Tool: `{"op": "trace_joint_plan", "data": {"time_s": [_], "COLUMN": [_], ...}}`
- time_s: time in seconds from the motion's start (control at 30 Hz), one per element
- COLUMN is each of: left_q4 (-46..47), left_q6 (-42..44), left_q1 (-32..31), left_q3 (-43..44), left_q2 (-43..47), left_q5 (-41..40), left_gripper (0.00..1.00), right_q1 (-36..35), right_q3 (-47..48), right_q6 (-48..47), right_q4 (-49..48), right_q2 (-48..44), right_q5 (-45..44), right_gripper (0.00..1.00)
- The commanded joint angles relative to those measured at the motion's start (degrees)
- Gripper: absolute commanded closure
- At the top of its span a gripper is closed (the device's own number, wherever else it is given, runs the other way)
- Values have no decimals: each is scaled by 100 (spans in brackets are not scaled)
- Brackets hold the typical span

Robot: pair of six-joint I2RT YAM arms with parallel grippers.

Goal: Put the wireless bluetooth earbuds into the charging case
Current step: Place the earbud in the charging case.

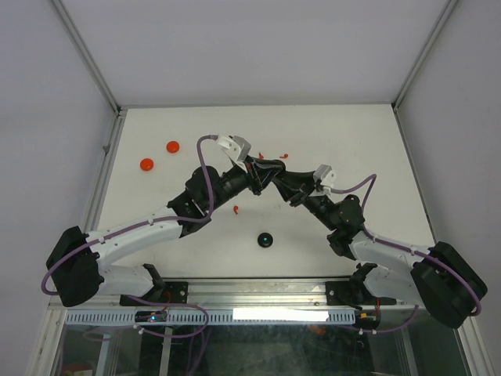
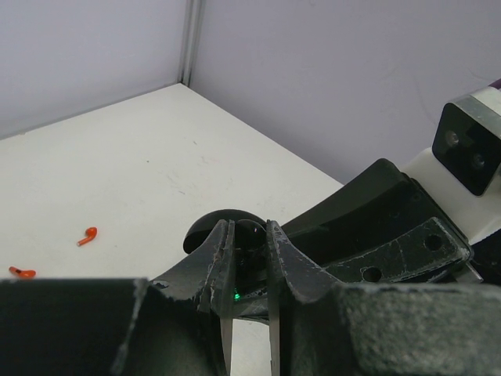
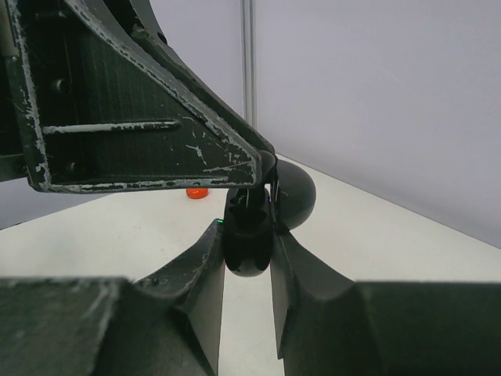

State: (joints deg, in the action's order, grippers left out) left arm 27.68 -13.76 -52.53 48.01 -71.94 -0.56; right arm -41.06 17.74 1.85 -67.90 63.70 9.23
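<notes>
White worktop point(image 1: 329, 125): nearest, a black disc point(image 1: 265, 240); just beyond it, a loose red earbud point(image 1: 236, 209). At centre both arms reach inward, tips meeting: right hand point(image 1: 275, 174) grips the black case point(image 3: 248, 251), left hand point(image 2: 246, 231) is pinched nearly closed against it. Farther, red earbuds point(image 1: 284, 155) and two red discs point(image 1: 171, 146).

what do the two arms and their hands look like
The left arm and right arm each have white lower links, black joint housings and a purple cable looping alongside, plus a white camera block at the wrist. The left hand and right hand have black wedge-shaped fingers, scuffed whitish along the edges.
</notes>
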Motion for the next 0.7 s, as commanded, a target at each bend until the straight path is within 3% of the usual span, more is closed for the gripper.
{"op": "trace_joint_plan", "data": {"time_s": [0.0,0.67], "left_q4": [288,-87], "left_q6": [221,176], "left_q1": [-46,-214], "left_q3": [-77,-233], "left_q2": [165,449], "left_q5": [-293,-867], "left_gripper": [89,89], "right_q1": [-34,-36], "right_q3": [169,177], "right_q6": [-10,8], "right_q4": [-496,-518], "right_q2": [-141,-104], "right_q5": [-115,-132], "right_gripper": [100,100]}}
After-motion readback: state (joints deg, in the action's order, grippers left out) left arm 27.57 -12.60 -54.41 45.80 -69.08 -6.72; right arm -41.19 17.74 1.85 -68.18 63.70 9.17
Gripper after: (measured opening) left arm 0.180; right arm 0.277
